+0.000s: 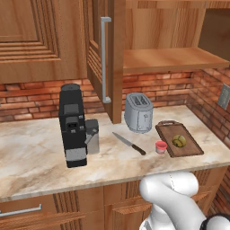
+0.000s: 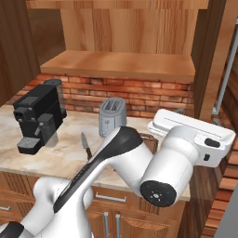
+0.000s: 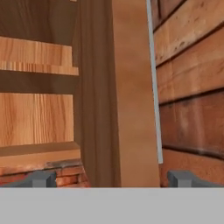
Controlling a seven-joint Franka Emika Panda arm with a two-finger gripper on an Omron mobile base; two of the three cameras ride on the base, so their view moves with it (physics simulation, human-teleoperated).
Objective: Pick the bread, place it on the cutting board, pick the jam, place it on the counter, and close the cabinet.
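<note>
The olive-brown bread (image 1: 179, 141) lies on the dark cutting board (image 1: 188, 149) at the right end of the counter (image 1: 40, 152). The small red jam (image 1: 161, 147) stands on the counter, just left of the board. The cabinet (image 1: 170, 58) is open, with its left door (image 1: 117, 58) swung out and a bare shelf inside. In the hand view my gripper (image 3: 113, 179) is open and holds nothing. Its fingertips (image 3: 41, 178) stand wide apart, facing the edge of the right cabinet door (image 3: 131, 87) and its grey bar handle (image 3: 153, 78). My hand (image 2: 195, 132) hangs beside that door (image 2: 209, 56).
A silver toaster (image 1: 138, 112) stands below the cabinet, with a knife (image 1: 129, 143) lying in front of it. A black coffee machine (image 1: 72, 126) is further left. A brick wall backs the counter and turns a corner at the right, by the board.
</note>
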